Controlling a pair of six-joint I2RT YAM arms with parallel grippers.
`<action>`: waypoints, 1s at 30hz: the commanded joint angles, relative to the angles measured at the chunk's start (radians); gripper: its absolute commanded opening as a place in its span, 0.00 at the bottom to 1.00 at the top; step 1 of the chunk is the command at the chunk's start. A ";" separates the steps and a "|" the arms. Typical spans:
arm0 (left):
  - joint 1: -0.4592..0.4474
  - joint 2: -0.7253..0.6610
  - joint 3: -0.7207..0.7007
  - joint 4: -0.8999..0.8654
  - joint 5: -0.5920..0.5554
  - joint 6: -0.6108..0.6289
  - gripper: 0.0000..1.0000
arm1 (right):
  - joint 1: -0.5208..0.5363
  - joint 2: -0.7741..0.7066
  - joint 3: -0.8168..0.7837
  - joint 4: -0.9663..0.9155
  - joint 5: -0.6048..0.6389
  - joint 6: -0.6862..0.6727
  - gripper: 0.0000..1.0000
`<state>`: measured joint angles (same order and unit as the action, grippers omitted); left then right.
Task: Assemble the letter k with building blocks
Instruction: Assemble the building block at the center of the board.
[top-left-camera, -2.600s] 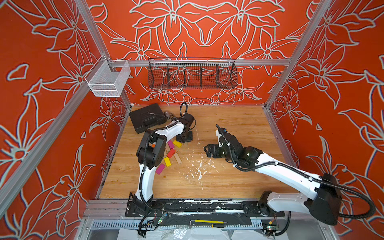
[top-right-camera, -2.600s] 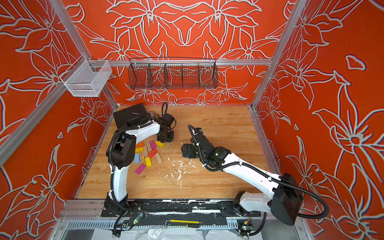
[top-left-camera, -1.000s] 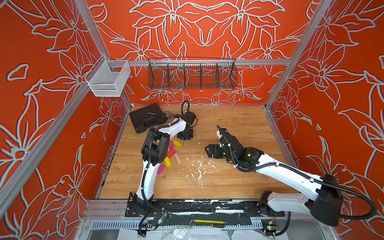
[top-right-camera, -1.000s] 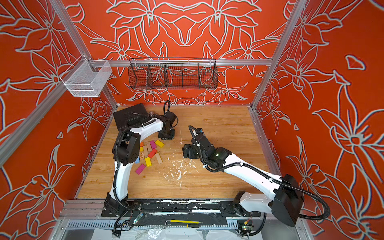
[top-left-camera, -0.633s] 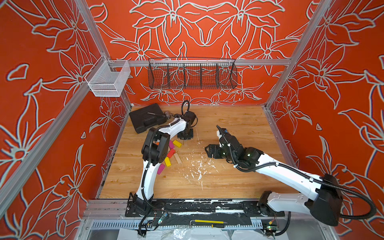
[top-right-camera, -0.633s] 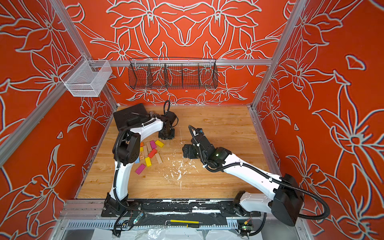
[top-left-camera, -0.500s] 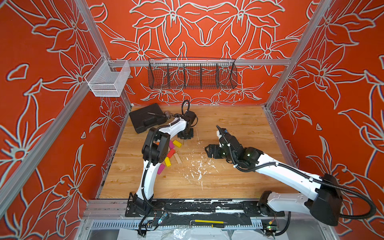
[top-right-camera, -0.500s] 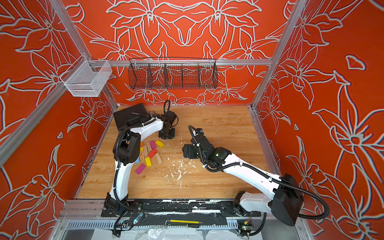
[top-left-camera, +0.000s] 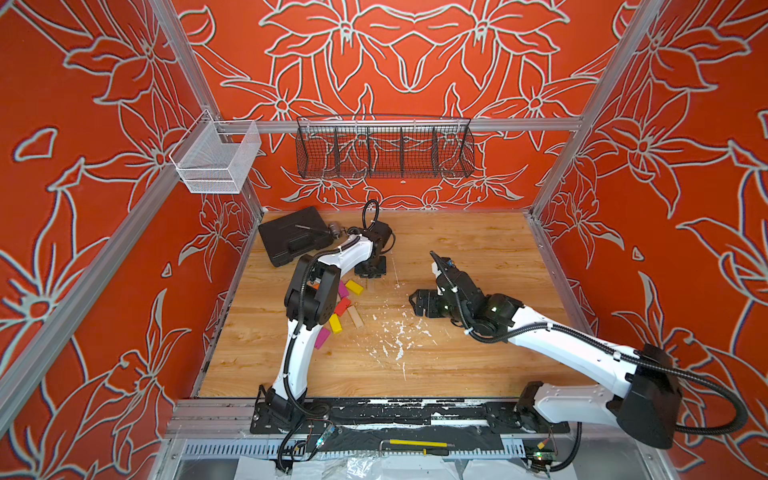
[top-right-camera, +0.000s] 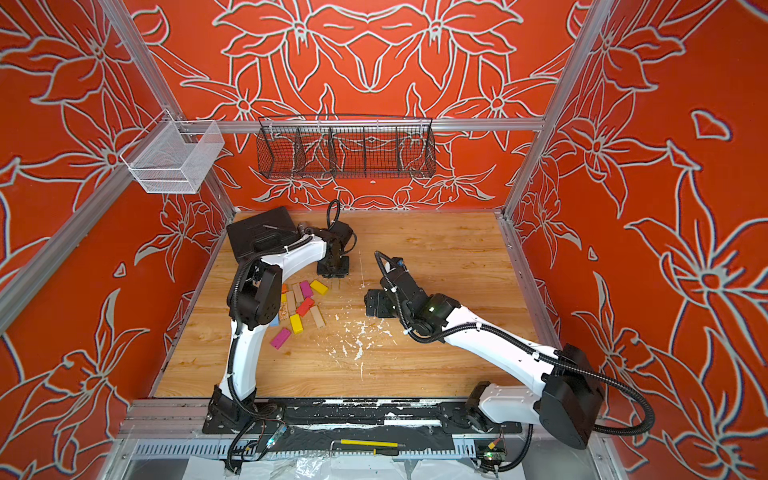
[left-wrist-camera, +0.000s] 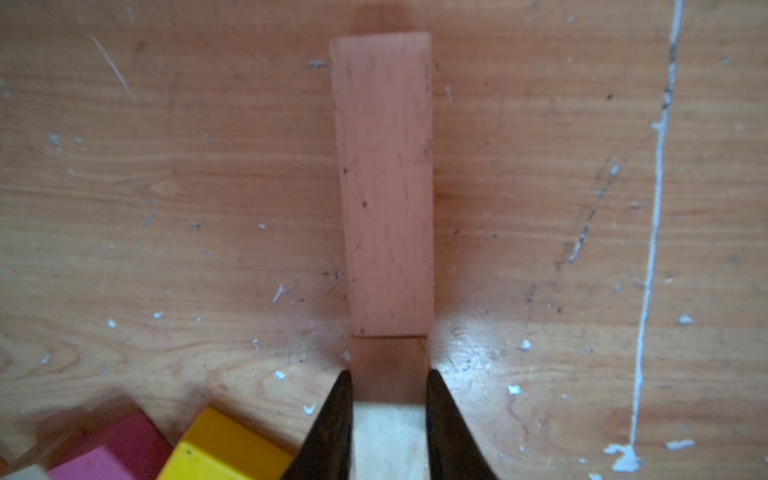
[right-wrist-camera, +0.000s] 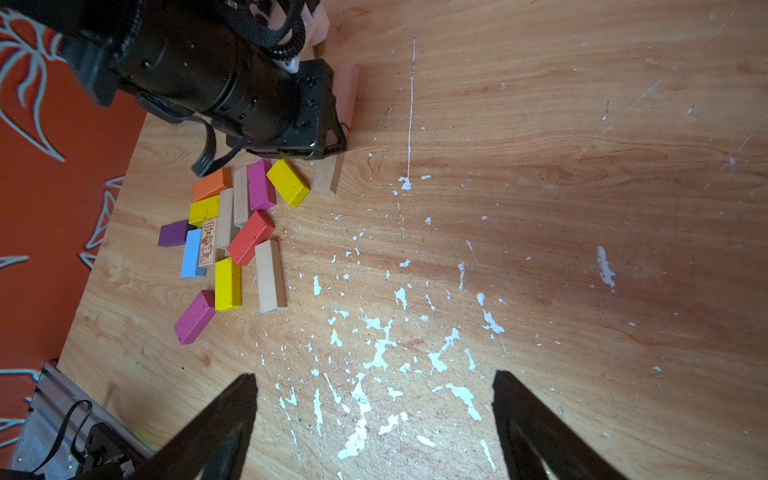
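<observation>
Non-task clutter: black case (top-left-camera: 291, 239), two wall baskets, paint flecks.
Case lies at the wooden tabletop's (top-left-camera: 478, 232) far left corner; black wire basket (top-left-camera: 384, 151) and white mesh basket (top-left-camera: 216, 160) hang above; white flecks (top-left-camera: 395, 336) are scattered mid-table.

Stock: building blocks (top-right-camera: 296, 323), small flat wooden bars, all lying flat.

Loose cluster, mostly touching:
- orange bar (right-wrist-camera: 212, 183)
- upper magenta bar (right-wrist-camera: 261, 185)
- tilted yellow bar (right-wrist-camera: 287, 182)
- short yellow bar (right-wrist-camera: 204, 210)
- purple bar (right-wrist-camera: 173, 233)
- blue bar (right-wrist-camera: 192, 252)
- printed bar (right-wrist-camera: 208, 242)
- red bar (right-wrist-camera: 250, 237)
- pair of pale bars (right-wrist-camera: 240, 195), side by side
- long pale bar (right-wrist-camera: 270, 276)
- lower yellow bar (right-wrist-camera: 227, 284)
- lower magenta bar (right-wrist-camera: 194, 316), at the cluster's edge

Beside the cluster: far pale bar (left-wrist-camera: 384, 183) and near pale bar (left-wrist-camera: 388, 432), end to end in one straight line, ends touching. The near one is clamped in the left gripper (left-wrist-camera: 388, 374).
</observation>
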<state>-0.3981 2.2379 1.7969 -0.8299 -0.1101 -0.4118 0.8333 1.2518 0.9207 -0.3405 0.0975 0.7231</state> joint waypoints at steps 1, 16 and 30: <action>0.007 0.019 0.023 -0.028 -0.002 -0.007 0.29 | 0.006 0.009 0.029 -0.012 0.021 0.012 0.90; 0.010 0.023 0.032 -0.027 0.008 -0.009 0.31 | 0.004 0.010 0.030 -0.012 0.021 0.013 0.90; 0.010 -0.068 0.000 -0.028 0.031 -0.025 0.36 | 0.006 0.003 0.030 -0.015 0.011 0.018 0.90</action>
<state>-0.3923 2.2414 1.8050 -0.8295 -0.0952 -0.4168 0.8333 1.2568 0.9226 -0.3405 0.0971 0.7231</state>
